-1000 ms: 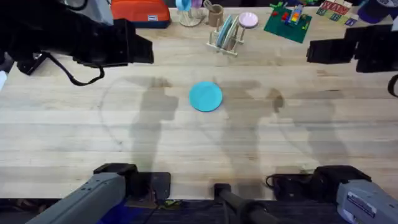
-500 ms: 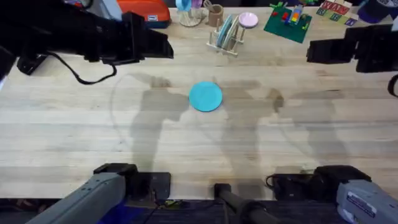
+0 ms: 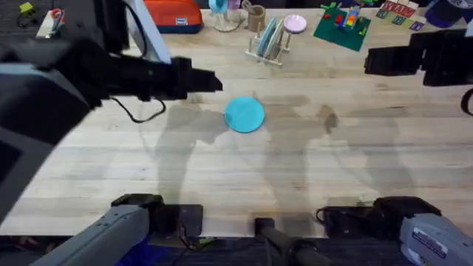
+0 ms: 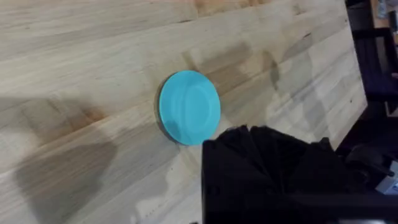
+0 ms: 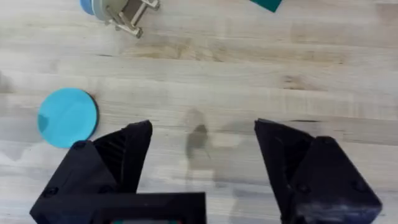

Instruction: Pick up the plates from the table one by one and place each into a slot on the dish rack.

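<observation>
Plate [image 3: 244, 115] lies flat on our table [image 3: 332, 170], near the middle, nothing touching it. Our left pincer [image 3: 211, 81] hangs just to its left; its fingers are shut. Our right pincer [image 5: 202, 155] holds nothing, its fingers spread wide, well off to the right. At the far edge stands the rack [image 3: 269, 43] with plates upright in its slots.

Far edge of the scene: green brick baseplate [image 3: 341, 28] bearing coloured bricks, beside a pink disc [image 3: 295, 24]. An orange case [image 3: 174, 15] and a tan cup [image 3: 256, 16] stand farther along the same edge.
</observation>
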You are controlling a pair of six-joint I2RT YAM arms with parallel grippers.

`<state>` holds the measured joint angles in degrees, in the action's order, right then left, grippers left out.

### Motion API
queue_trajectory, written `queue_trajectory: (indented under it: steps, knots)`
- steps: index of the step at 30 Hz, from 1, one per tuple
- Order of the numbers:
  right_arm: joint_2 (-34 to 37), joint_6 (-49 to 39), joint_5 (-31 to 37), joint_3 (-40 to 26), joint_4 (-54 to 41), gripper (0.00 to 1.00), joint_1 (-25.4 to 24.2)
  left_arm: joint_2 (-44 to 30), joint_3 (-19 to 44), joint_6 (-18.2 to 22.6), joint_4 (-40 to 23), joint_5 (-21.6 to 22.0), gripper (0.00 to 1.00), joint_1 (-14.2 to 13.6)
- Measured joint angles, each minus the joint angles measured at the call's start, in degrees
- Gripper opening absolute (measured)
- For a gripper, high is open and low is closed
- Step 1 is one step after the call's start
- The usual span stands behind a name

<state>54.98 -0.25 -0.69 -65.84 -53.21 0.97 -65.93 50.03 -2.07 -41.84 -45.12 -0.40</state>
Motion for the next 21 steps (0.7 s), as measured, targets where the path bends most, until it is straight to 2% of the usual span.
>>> queue_trajectory:
  steps: [8,17,21]
  knots:
    - [0.0,0.0,0.0,0.0,0.0,0.995,0.0,0.0,-9.2,0.1,8.5,-3.4,0.042,0.0]
    - [0.0,0.0,0.0,0.0,0.0,0.995,0.0,-0.3,-10.6,0.2,11.9,-4.2,0.042,0.0]
    - [0.0,0.0,0.0,0.0,0.0,0.995,0.0,-3.4,-10.6,0.2,13.4,-4.9,0.041,0.0]
